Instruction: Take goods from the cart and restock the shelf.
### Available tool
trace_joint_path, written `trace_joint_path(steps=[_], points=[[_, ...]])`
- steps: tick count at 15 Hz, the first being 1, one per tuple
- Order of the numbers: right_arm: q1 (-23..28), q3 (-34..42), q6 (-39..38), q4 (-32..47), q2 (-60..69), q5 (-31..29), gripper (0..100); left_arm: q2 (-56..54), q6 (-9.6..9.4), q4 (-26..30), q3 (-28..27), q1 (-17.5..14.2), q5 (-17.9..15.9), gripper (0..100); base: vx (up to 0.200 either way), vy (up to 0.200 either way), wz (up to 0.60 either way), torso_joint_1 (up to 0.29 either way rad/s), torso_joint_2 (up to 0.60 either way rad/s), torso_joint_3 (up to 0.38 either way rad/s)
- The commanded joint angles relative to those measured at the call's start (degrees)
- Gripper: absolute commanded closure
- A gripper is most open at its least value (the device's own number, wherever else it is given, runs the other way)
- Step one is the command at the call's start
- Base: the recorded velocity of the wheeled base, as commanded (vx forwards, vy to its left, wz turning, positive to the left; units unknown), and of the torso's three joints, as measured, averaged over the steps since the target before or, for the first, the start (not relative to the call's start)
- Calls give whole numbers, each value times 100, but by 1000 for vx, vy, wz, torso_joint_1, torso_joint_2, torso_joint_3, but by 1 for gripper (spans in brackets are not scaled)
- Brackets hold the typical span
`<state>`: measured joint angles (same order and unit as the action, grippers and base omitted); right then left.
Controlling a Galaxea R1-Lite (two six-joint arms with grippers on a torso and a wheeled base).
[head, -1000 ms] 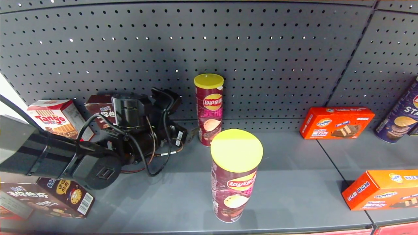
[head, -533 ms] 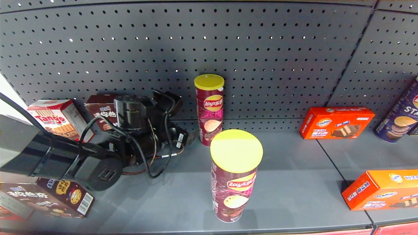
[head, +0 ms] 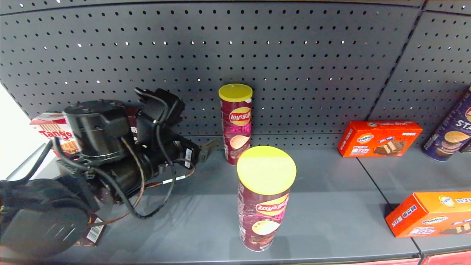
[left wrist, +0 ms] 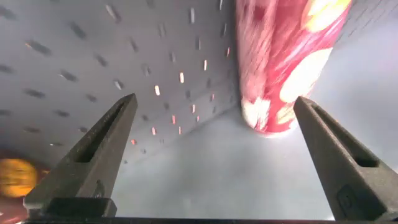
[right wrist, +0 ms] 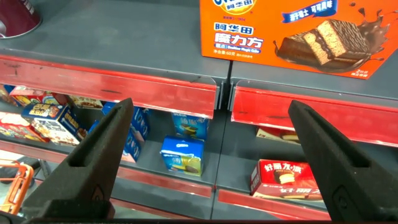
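Well, two maroon chip cans stand upright on the grey shelf (head: pixel 331 206), both with flat yellow lids. The near can (head: pixel 265 198) is towards the front edge; the far can (head: pixel 236 123) is against the perforated back panel (head: pixel 294 55). Each wears a round red-and-yellow logo above a picture of a chip.

On the robot's right, an orange box (head: pixel 379 138) lies at the back and a second orange box (head: pixel 428 213) at the front. Both show a small blue-and-white badge, and the back one also pictures a chocolate wafer bar. A dark blue can (head: pixel 450 130) leans at the far right. On the left a red-and-white wafer box (head: pixel 51 130) sits behind the arm.

The left hand (left wrist: pixel 214 106) is low over the shelf, its fingers spread wide and holding nothing. One fingertip (head: pixel 208 147) lies just beside the far can, with a small gap.

The right hand (right wrist: pixel 210 106) is also spread wide and empty. It hangs in front of the red price strips (right wrist: pixel 112 78), with blue biscuit packs (right wrist: pixel 183 155) on a lower shelf.
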<state>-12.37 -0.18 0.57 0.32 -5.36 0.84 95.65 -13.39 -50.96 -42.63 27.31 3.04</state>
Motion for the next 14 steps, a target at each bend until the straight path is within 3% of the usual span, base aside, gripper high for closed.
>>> trace_joint_path(steps=[1,7,8,9,12,14], points=[[-2,1,4,3,-9,4,0,-705,3,-441,554,135,-31,0,0,0,0,0,0,0],[-2,1,4,-5,-9,4,0,-2235,20,-556,1837,389,-5,0,0,0,0,0,0,0],[-2,1,4,-5,-9,4,0,-2235,20,-556,1837,389,-5,0,0,0,0,0,0,0],[-2,1,4,3,-9,4,0,-2639,20,-547,2224,776,57,0,0,0,0,0,0,0],[-2,1,4,3,-9,4,0,-3518,-15,-477,2628,978,57,0,0,0,0,0,0,0],[-2,1,4,3,-9,4,0,-5276,-586,-222,2971,926,66,0,0,0,0,0,0,0]])
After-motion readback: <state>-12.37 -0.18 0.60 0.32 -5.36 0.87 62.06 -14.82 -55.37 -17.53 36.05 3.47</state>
